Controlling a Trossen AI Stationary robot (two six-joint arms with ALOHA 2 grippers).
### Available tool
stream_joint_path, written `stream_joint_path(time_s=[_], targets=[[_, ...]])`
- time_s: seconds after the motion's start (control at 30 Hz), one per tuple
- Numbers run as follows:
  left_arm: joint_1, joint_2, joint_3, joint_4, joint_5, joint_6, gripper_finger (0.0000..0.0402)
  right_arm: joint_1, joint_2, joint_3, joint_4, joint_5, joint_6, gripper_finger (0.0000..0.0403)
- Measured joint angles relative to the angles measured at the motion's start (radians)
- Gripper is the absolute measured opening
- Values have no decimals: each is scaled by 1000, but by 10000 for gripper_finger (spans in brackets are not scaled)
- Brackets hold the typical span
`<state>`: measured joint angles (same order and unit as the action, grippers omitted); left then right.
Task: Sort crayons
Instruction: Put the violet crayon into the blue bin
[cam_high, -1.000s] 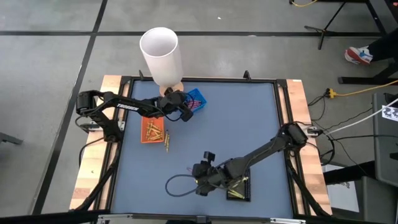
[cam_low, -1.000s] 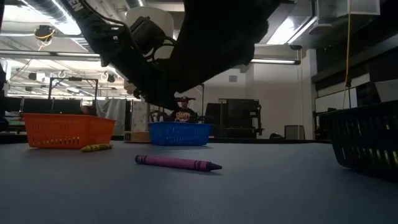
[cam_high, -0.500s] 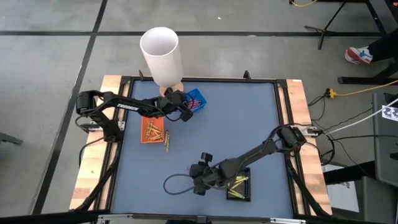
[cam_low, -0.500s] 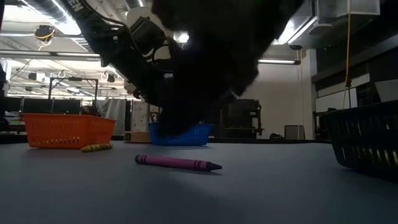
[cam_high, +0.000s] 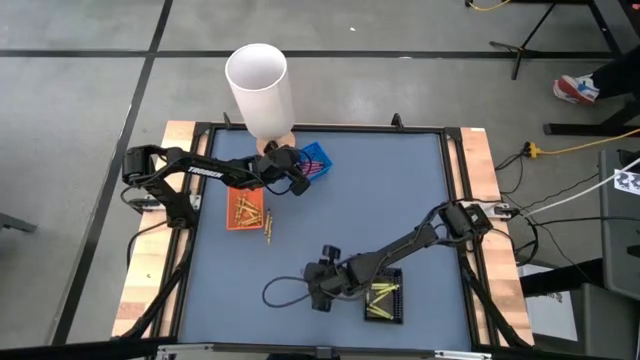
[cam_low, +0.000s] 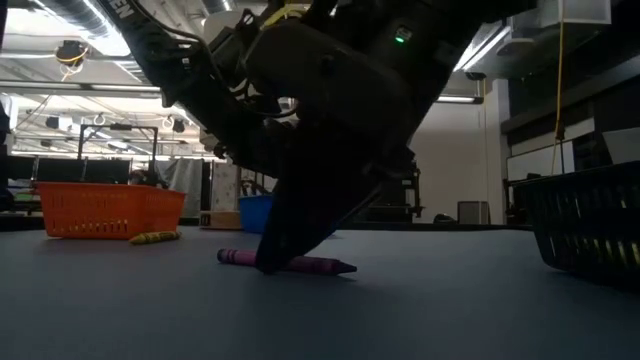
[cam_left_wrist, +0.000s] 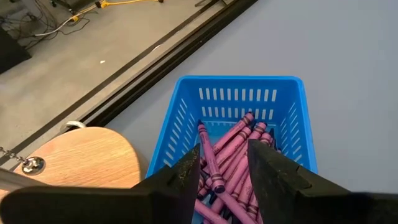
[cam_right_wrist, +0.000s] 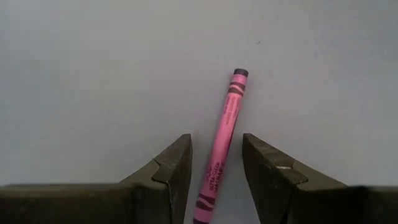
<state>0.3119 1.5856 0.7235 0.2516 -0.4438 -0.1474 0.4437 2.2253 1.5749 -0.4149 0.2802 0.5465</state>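
Observation:
A purple-pink crayon lies flat on the grey table, seen also in the low view as the pink crayon. My right gripper is open and low over it, one finger on each side of its near half, with gaps showing on both sides. In the high view my right gripper covers the crayon. My left gripper is open and hovers over the blue tray, which holds several purple-pink crayons. A yellow crayon lies on the table beside the orange tray.
A black tray holding yellow crayons sits just right of my right gripper. A tall white cylinder stands at the far edge behind the blue tray. A dark cable loop sticks out to the left of my right gripper.
My right gripper has come down onto the table around the pink crayon and tipped further downward, shifting slightly toward the table's left edge. It has stayed open. The crayon has not moved.

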Motion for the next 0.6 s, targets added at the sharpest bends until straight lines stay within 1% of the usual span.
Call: stream_joint_path(time_s=[0.13,0.27,0.33,0.5,0.6], targets=[[0,0,0,0,0,0,118,-19,-1,1,-3,-54,1,143],[0,0,0,0,0,0,118,-26,2,1,-3,-73,1,141],[0,0,0,0,0,0,118,-27,2,1,-3,-77,1,135],[0,-19,0,-2,1,2,112,-28,3,1,-2,-78,1,94],[-1,-60,0,-20,1,29,105,-28,4,1,-1,-78,1,67]])
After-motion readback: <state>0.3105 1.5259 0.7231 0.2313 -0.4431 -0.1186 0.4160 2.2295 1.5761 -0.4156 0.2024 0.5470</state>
